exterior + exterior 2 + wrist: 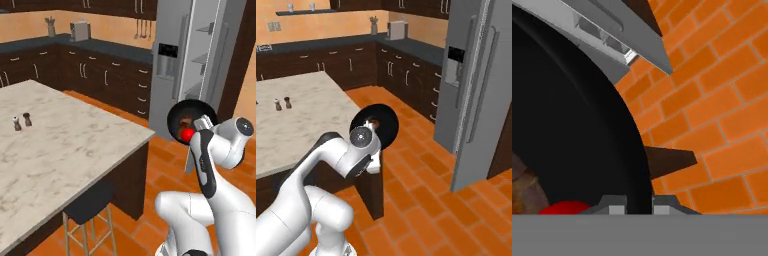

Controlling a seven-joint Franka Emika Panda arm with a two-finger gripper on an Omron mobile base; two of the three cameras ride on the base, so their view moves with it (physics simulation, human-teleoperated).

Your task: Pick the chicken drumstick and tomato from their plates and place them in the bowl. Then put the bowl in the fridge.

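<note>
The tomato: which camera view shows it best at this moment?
The left base view: the tomato shows as a whole red ball inside the black bowl. The hand view catches a red sliver at the bottom edge. In the right base view I cannot make it out.

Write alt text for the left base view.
The white arm's tool grips the rim of the black bowl, held in the air in front of the open fridge, with the tomato and chicken drumstick inside. A marble island lies left.
</note>
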